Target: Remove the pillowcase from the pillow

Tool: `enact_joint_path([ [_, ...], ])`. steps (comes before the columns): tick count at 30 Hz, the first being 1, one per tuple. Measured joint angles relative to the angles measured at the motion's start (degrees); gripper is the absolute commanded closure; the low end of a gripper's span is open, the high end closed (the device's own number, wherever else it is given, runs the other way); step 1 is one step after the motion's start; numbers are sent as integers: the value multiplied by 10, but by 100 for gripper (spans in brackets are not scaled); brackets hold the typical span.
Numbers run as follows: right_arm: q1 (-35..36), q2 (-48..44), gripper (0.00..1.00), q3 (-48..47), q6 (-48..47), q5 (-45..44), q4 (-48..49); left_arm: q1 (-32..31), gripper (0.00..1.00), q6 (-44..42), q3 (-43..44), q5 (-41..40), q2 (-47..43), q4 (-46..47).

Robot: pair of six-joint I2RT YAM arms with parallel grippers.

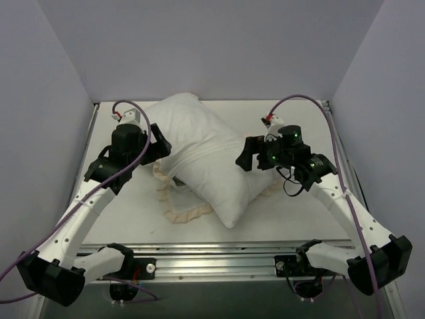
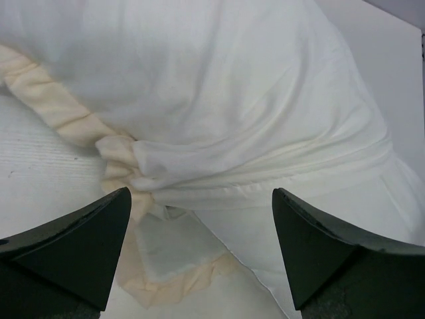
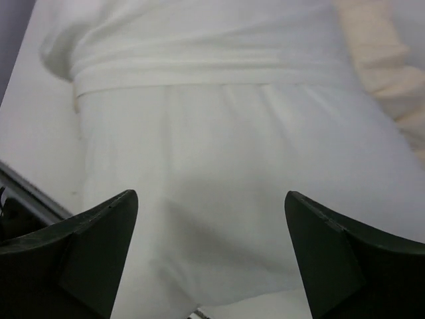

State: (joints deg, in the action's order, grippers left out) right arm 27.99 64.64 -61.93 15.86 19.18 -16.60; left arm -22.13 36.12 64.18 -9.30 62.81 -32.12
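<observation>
Two sets of jaws stand spread and empty, my left gripper (image 1: 158, 143) and right gripper (image 1: 246, 158) flanking the pillow (image 1: 227, 191), I judge to grasp its bunched pillowcase (image 1: 187, 214).

Left claw (image 1: 159, 142) and right claw (image 1: 247, 155) both gape wide, pointing inward toward each other.

pillow (image 1: 229, 199) smooth matt cloth; pillowcase (image 1: 186, 214) frill ruffled cloth

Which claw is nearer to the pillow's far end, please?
Left. The left claw is just left of the pillow's far end; the right claw is by its right side, about midway along.
</observation>
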Motion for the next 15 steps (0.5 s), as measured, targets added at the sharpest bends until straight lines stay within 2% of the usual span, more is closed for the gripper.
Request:
enact_joint_path([
  [3, -90, 34, 13, 20, 13, 7, 30, -36, 5, -29, 57, 14, 59, 2],
  [6, -118, 65, 13, 36, 23, 12, 54, -69, 5, -44, 98, 21, 124, 24],
  [11, -96, 124, 14, 46, 28, 41, 107, -87, 5, -50, 120, 21, 226, 48],
  [15, -17, 160, 14, 55, 33, 33, 136, -84, 6, -43, 91, 5, 257, 45],
])
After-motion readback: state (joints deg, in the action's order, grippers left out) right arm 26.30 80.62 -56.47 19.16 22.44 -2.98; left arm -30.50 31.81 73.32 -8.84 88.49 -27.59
